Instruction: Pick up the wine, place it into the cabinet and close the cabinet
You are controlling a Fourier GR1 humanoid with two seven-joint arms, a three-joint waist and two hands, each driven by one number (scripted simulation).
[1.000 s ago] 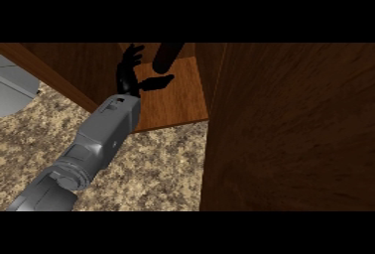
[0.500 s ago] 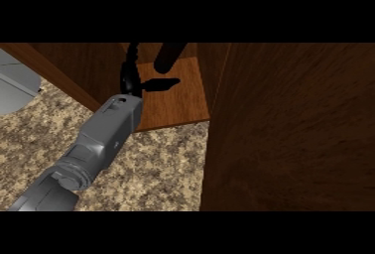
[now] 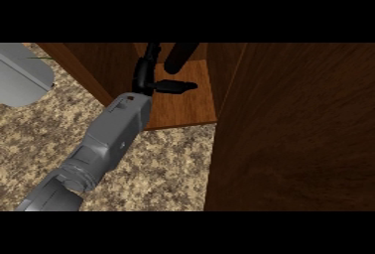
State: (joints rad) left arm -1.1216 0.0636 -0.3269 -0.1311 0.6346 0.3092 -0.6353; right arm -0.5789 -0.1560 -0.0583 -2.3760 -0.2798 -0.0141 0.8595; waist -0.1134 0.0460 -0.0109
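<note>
The wine bottle (image 3: 180,55) is a dark, slim shape that stands inside the wooden cabinet on its floor board (image 3: 183,106), and its top is cut off by the view's edge. My left hand (image 3: 147,74) reaches into the cabinet just left of the bottle. Its fingers (image 3: 152,53) point straight up and the thumb (image 3: 176,87) sticks out to the right under the bottle's lower part. The hand is open and nothing is curled round the bottle. Whether the thumb touches the bottle I cannot tell. My right hand does not show.
The cabinet's open door (image 3: 293,139) fills the right side as a tall dark wood panel. The cabinet's left wall (image 3: 88,64) slants beside my forearm. A grey round object (image 3: 22,74) sits at the upper left on the speckled counter (image 3: 161,168).
The left hand's fingers have straightened from a spread pose. The arm has slid slightly to the right, and more of the grey object shows at the upper left.
</note>
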